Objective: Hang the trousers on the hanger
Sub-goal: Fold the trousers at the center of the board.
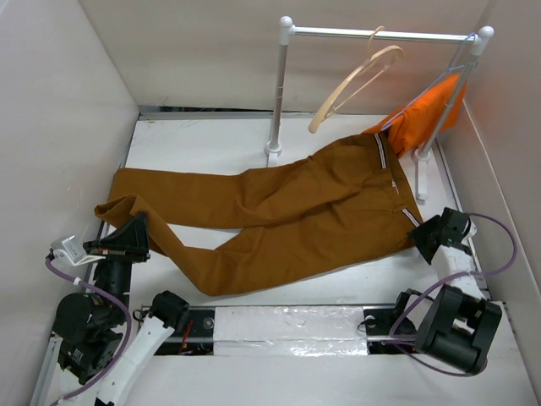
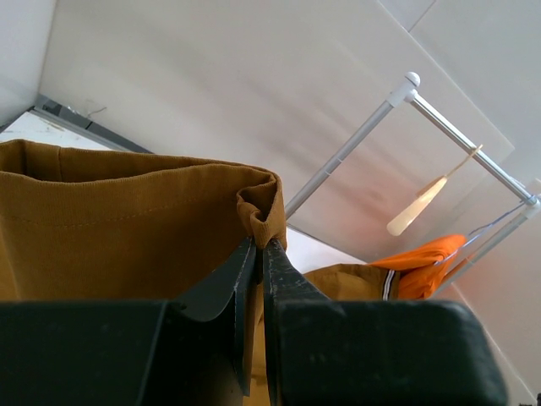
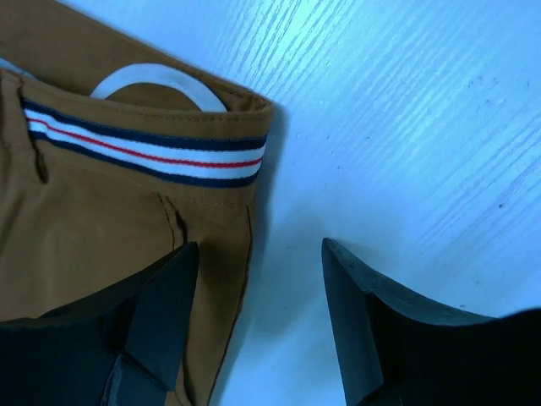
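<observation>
Trousers (image 1: 279,211): mostly on table (image 1: 203,152), one leg end held up, centre; waistband at 2 o'clock, leg ends at 9.
L gripper (image 2: 260,245): 8 o'clock, clamped on a leg-hem fold.
R gripper (image 3: 259,247): 4 o'clock, jaws wide, astride waistband corner, holding nothing.
Hanger (image 1: 355,85): on rail (image 1: 380,34), 1 o'clock, well apart from cloth.
Risks, est.: thin hem pinch may slip on lift; waist unsecured, so cloth drags; orange garment (image 1: 427,114) beside waistband could snag; hanger hangs free, may swing if nudged.

Trousers (image 1: 279,207) rust-brown, plain, in front of rack (image 1: 280,93). Waistband (image 3: 144,152) striped: white between navy bands, thin red line through middle. Hanger (image 1: 355,80) on rack pale beige. Garment (image 1: 427,114) at rack's right end bright orange. Rack white, rail perhaps silver-grey. Counter (image 1: 194,144) white.
</observation>
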`<state>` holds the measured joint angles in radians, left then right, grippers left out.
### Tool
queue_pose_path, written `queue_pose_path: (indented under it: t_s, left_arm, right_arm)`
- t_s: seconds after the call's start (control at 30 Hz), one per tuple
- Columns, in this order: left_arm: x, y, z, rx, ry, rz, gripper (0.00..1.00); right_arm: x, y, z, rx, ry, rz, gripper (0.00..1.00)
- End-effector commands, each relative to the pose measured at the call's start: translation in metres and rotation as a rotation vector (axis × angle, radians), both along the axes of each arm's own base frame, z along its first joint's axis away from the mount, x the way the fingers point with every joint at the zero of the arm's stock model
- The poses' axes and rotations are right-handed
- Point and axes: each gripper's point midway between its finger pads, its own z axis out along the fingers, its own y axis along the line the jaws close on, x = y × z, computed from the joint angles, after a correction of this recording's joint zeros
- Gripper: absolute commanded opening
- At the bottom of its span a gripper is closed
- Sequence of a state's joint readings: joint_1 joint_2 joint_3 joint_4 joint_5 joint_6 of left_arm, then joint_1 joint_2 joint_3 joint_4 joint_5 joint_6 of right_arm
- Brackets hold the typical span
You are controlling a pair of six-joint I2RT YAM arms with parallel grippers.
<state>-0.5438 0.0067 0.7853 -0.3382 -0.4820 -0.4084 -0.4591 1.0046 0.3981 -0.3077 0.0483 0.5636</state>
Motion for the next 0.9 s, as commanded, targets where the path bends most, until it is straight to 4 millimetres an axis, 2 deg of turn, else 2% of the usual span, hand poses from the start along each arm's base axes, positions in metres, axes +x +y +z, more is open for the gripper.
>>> queue_pose_path:
  t_s: [0.0,0.07,0.17,0.2,0.27,0.3,0.37,0.4,0.43,0.47,0.5,0.6,0.67,0.7,0.77,0.87]
  left_arm:
    - [-0.021,0.013,0.015,-0.06,-0.102,0.0,0.0]
    - [-0.021,0.013,0.015,-0.058,-0.1,0.0,0.0]
    - [-0.021,0.013,0.015,-0.059,-0.099,0.003,0.0]
    - [-0.02,0.014,0.014,-0.059,-0.098,0.004,0.0]
    - [-0.021,0.014,0.014,-0.06,-0.097,0.007,0.0]
    - [-0.02,0.015,0.014,-0.062,-0.096,0.013,0.0]
    - [-0.023,0.018,0.016,-0.07,-0.105,0.02,0.0]
    - [-0.024,0.022,0.018,-0.081,-0.113,0.036,0.0]
    - [-0.026,0.027,0.019,-0.09,-0.119,0.054,0.0]
    - [-0.028,0.032,0.02,-0.103,-0.123,0.076,0.0]
    - [-0.031,0.043,0.022,-0.13,-0.123,0.119,0.0]
    - [-0.036,0.054,0.025,-0.157,-0.13,0.163,0.0]
    - [-0.036,0.055,0.024,-0.159,-0.121,0.171,0.0]
    - [-0.035,0.055,0.024,-0.16,-0.117,0.165,0.0]
    - [-0.037,0.057,0.024,-0.166,-0.115,0.17,0.0]
    - [-0.04,0.065,0.027,-0.165,-0.115,0.199,0.0]
  right_arm:
    - [0.029,-0.003,0.01,0.014,-0.084,0.042,0.65]
    - [0.032,-0.003,0.007,0.037,-0.087,0.023,0.61]
    - [0.038,-0.003,0.01,0.054,-0.125,-0.002,0.34]
    - [0.037,-0.003,0.011,0.056,-0.128,-0.011,0.16]
    - [0.027,-0.01,0.019,0.018,-0.1,-0.055,0.07]
    - [0.022,-0.022,0.039,-0.062,-0.132,-0.099,0.04]
    - [0.007,-0.038,0.065,-0.148,-0.149,-0.163,0.04]
    - [-0.002,-0.044,0.083,-0.189,-0.151,-0.189,0.04]
    - [-0.013,-0.053,0.111,-0.265,-0.204,-0.238,0.05]
    - [-0.024,-0.061,0.126,-0.305,-0.211,-0.271,0.05]
    - [-0.034,-0.063,0.147,-0.329,-0.218,-0.296,0.05]
    - [-0.058,-0.067,0.19,-0.392,-0.237,-0.357,0.05]
    - [-0.071,-0.067,0.209,-0.427,-0.243,-0.394,0.04]
    - [-0.08,-0.063,0.212,-0.427,-0.228,-0.405,0.03]
    - [-0.095,-0.057,0.238,-0.454,-0.288,-0.44,0.02]
    - [-0.11,-0.039,0.246,-0.452,-0.318,-0.4,0.01]
